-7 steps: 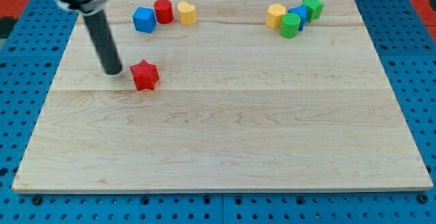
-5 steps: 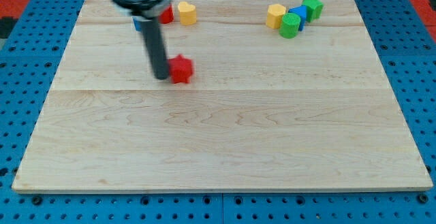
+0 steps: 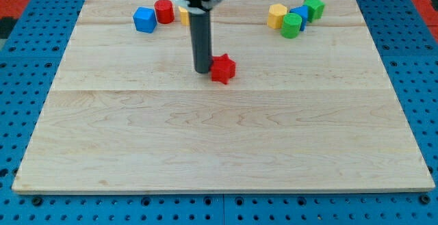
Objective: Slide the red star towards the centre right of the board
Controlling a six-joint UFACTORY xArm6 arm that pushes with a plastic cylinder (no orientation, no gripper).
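The red star (image 3: 223,68) lies on the wooden board (image 3: 219,136), a little above the board's middle. My tip (image 3: 203,70) stands right against the star's left side, touching it. The dark rod rises from the tip toward the view's top and hides most of a yellow block (image 3: 182,14) behind it.
At the top left sit a blue block (image 3: 144,19) and a red cylinder (image 3: 163,11). At the top right a cluster holds a yellow block (image 3: 277,16), a green cylinder (image 3: 291,26), a blue block (image 3: 300,15) and a green block (image 3: 314,7).
My tip has moved to the right and pushed the red star along with it, from the board's left part to near its middle. The other blocks have not moved.
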